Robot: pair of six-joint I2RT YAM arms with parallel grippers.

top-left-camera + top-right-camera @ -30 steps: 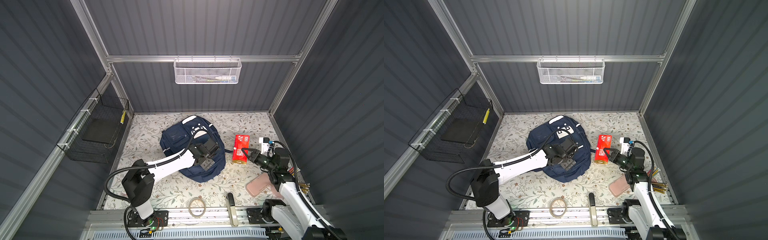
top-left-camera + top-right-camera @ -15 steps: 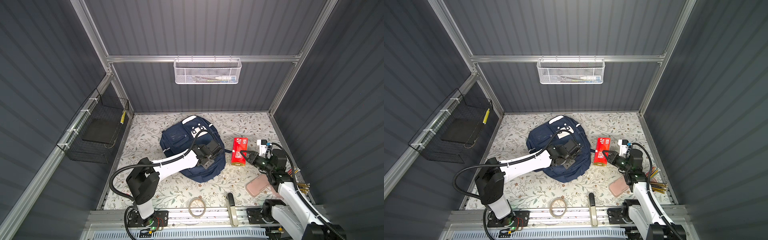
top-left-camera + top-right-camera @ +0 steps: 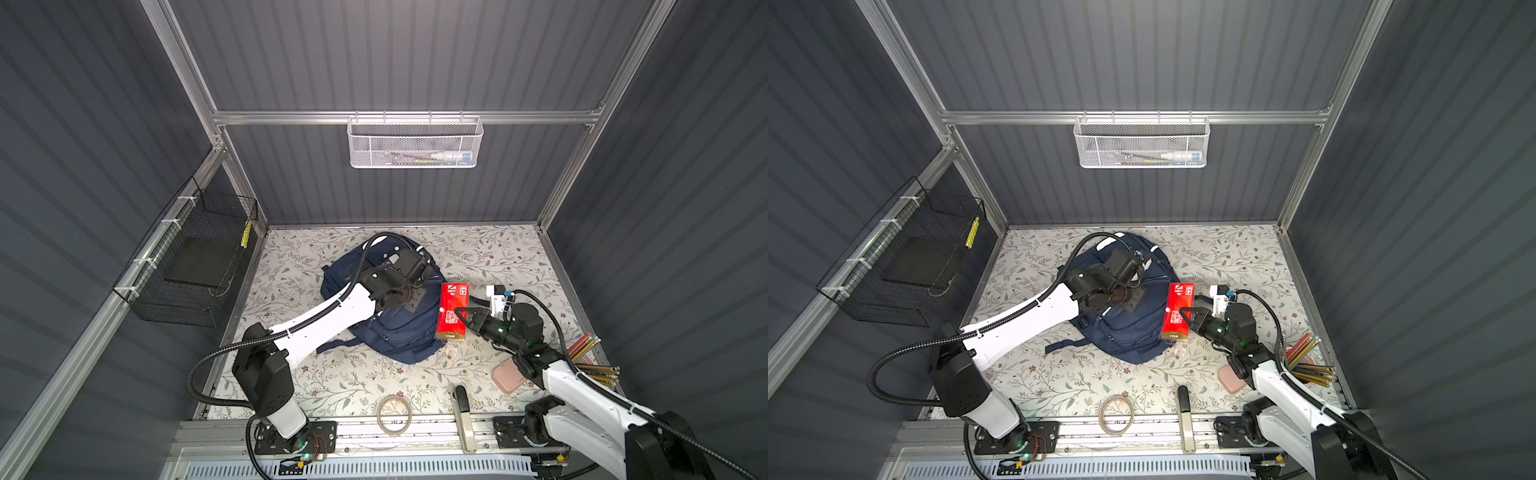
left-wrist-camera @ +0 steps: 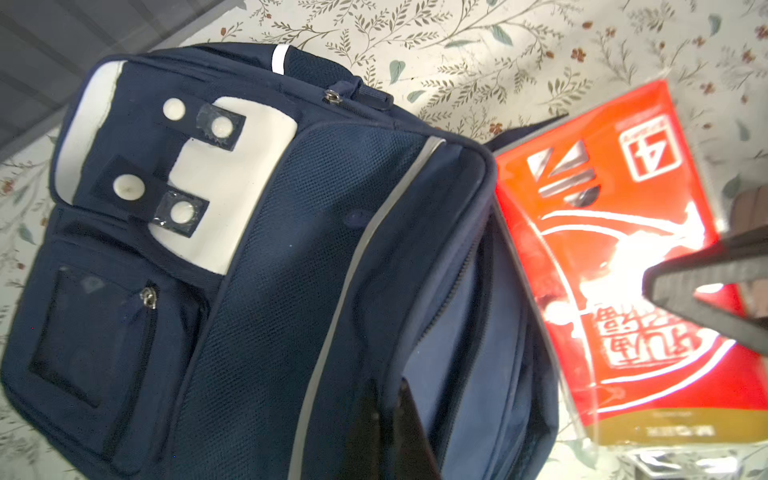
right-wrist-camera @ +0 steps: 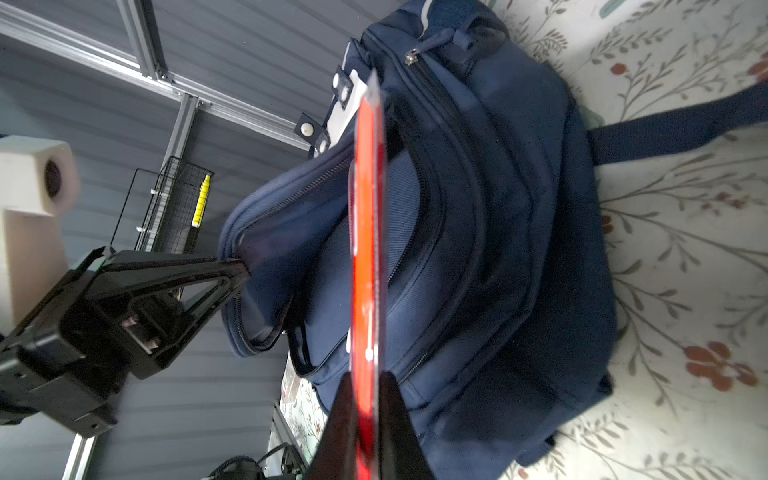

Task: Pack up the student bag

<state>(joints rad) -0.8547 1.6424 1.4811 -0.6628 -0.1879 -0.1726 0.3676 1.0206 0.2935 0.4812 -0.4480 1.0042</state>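
Student bag lies flat mid-counter on a leaf-and-flower print. Its front faces up, and its long side runs near to far with the white patches at the far end. A tape roll sits nearest. The left claw pinches the bag's open pocket edge. The right claw grips a red packet marked with a boxed "4" and Chinese writing. Grey ribbed walls stand behind, holding a white basket.

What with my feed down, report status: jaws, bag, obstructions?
Left gripper: jaws shut on student bag flap edge, lifted. Right gripper: jaws shut on red packet, edge-on beside the opening. Nothing seen between.
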